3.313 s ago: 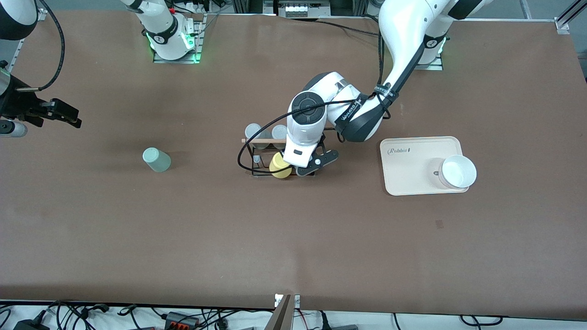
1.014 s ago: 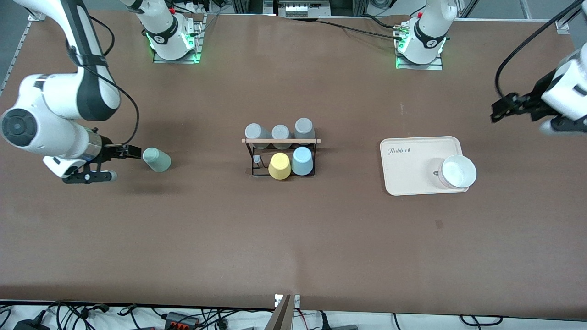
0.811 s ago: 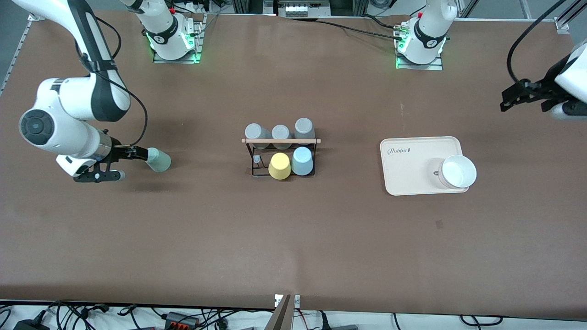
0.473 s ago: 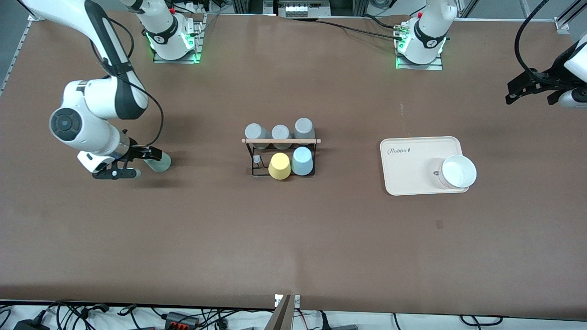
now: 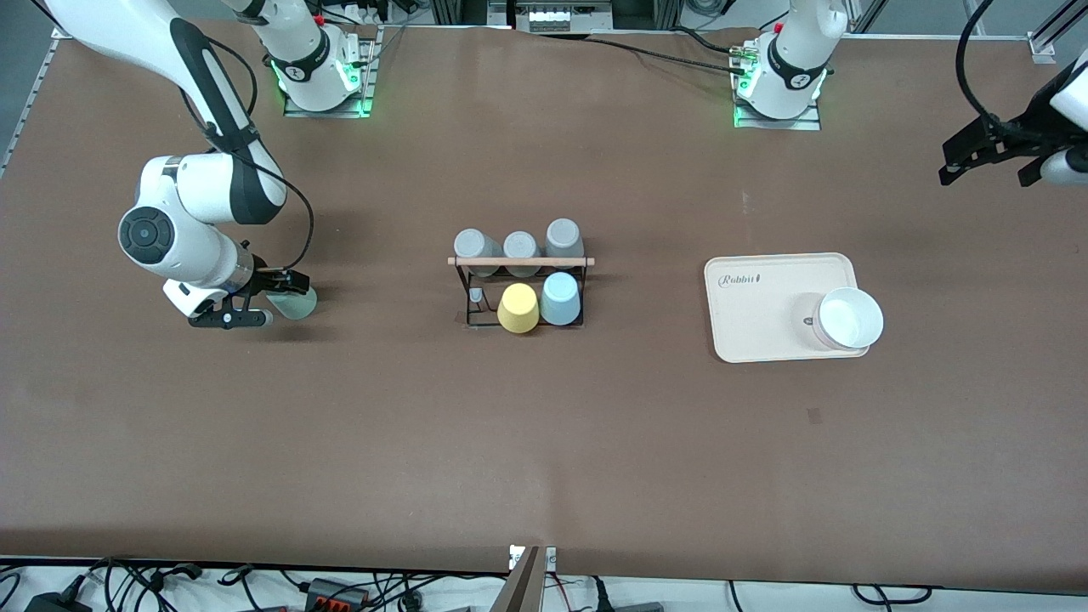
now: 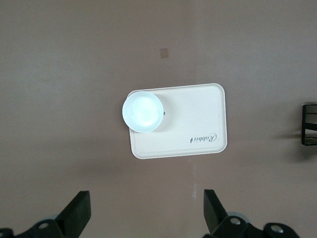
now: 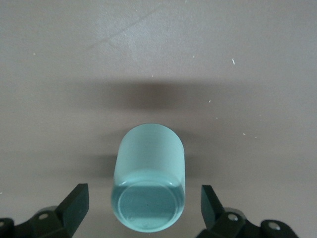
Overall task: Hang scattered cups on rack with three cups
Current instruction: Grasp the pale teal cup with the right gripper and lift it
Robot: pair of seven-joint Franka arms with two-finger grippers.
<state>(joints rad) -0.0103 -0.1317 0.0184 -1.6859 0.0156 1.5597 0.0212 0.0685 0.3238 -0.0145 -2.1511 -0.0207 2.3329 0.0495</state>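
Mint cup [image 5: 293, 303] stands upside down between the right pincer's [image 5: 274, 298] wide-apart fingers, base facing it, axis upright. Left pincer [image 5: 990, 157] apart, empty, waits.

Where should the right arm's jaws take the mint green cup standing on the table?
Probably across the round side wall of the mint green cup, near its closed base. It stands upside down, base toward the right gripper, whose open jaws already straddle it.

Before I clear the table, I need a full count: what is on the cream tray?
One white cup sits on the cream tray, at the corner nearest the front camera and the left arm's end. The tray's surface under the cup is covered.
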